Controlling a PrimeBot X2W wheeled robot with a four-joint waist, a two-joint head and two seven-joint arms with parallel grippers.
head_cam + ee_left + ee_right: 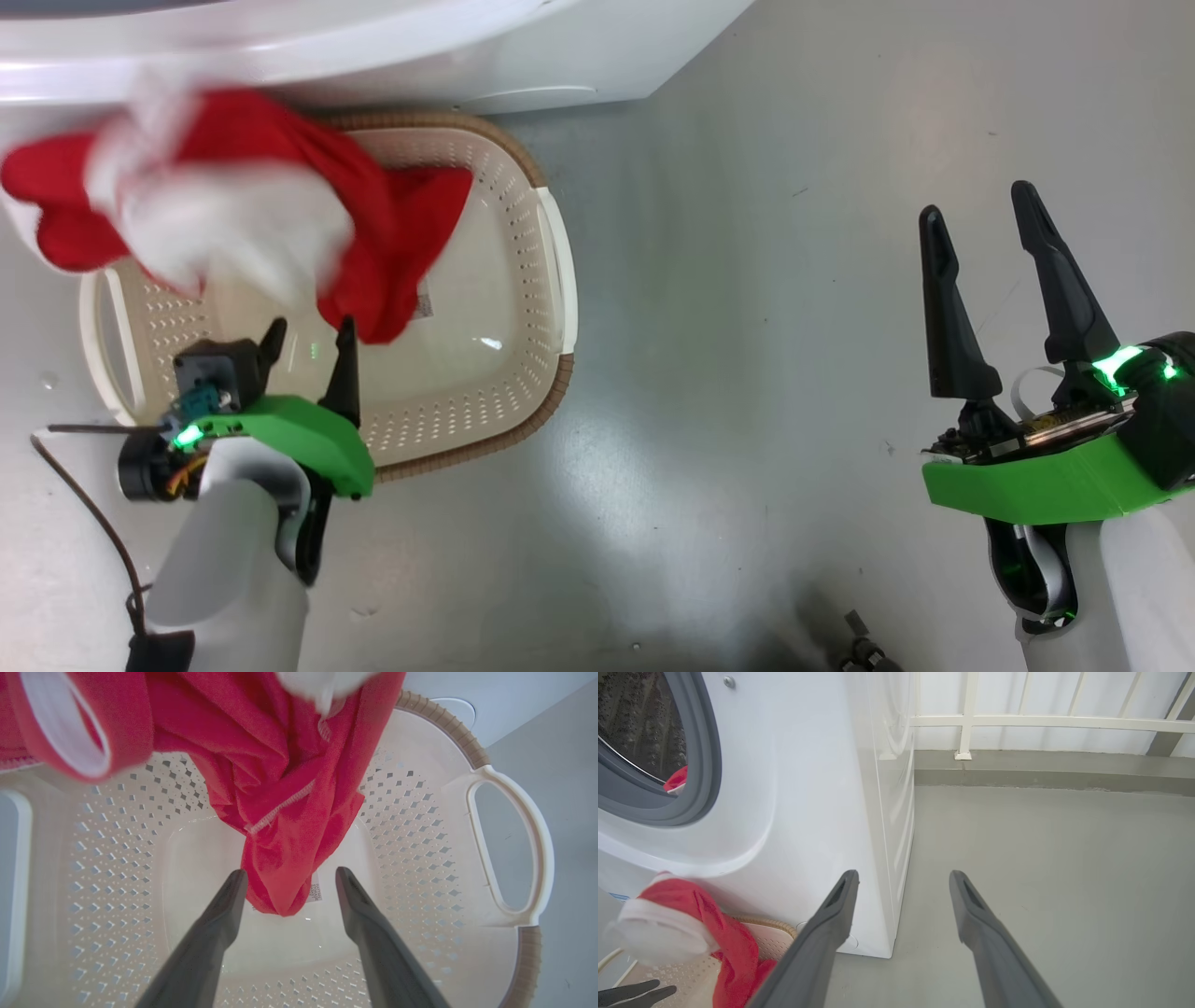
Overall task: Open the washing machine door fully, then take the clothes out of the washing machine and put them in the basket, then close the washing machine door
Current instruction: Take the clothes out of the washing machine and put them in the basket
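A red and white garment of the clothes (pixel 392 243) hangs blurred in the air over the cream basket (pixel 551 280), which stands on the floor against the white washing machine (pixel 560 56). My left gripper (pixel 311 327) is open just below the garment. In the left wrist view the cloth's lower end (pixel 280 858) dangles between my spread fingers (pixel 224 914), held by neither. Over the bare floor on the right, my right gripper (pixel 977 205) is open and empty. Another red piece (pixel 677 779) lies inside the drum behind the grey ring (pixel 707 765). The washing machine door is out of view.
Grey floor (pixel 747 373) stretches between my two arms and to the right of the machine. A white railing (pixel 1017 721) on a low kerb closes off the far side. A dark cable (pixel 84 504) trails beside my left forearm.
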